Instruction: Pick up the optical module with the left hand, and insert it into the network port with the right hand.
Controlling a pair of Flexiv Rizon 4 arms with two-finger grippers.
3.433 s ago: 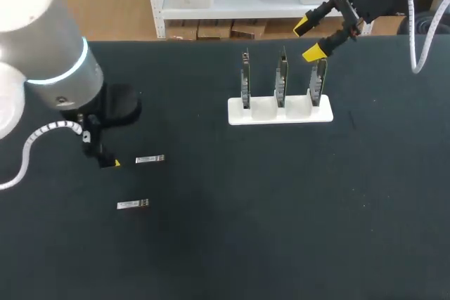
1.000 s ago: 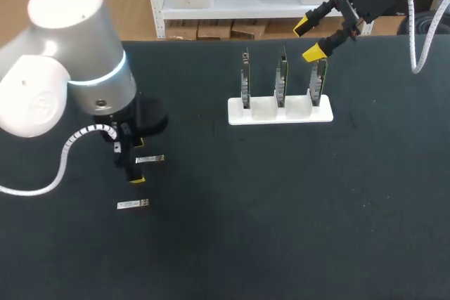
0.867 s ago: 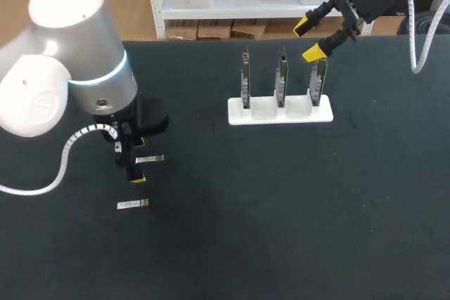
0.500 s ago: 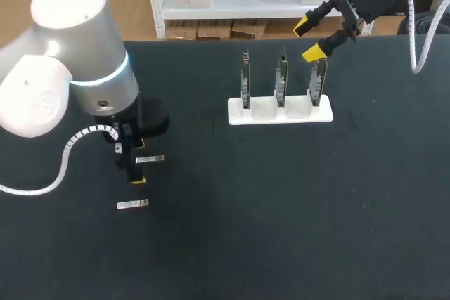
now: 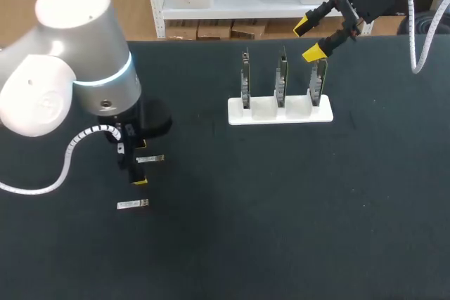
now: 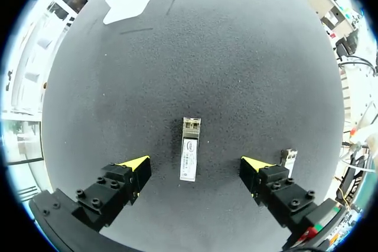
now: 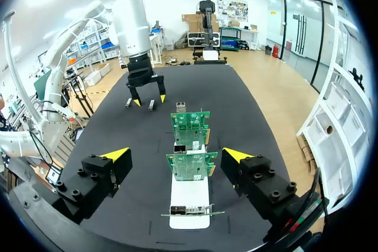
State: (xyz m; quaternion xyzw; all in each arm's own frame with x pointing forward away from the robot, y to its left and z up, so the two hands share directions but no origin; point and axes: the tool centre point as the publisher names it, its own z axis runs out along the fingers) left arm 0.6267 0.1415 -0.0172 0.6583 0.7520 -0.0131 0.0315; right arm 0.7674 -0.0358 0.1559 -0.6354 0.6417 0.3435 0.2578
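Hanging over the black table (image 5: pixel 281 209), the left gripper (image 6: pixel 195 163), fingers spread, straddles the optical module (image 6: pixel 190 146), which lies flat with its long axis across their closing line; the right gripper (image 5: pixel 308 38), spread too, sits well apart above the network port boards (image 5: pixel 281 79); a spare module (image 5: pixel 133 204) lies just beside

The left gripper (image 6: pixel 195 163) hangs wide open above the black table (image 6: pixel 236 57); 1 slim silver optical module (image 6: pixel 189 156) lies between its fingers, untouched, a 2nd silver module (image 6: pixel 287 159) just outside them.
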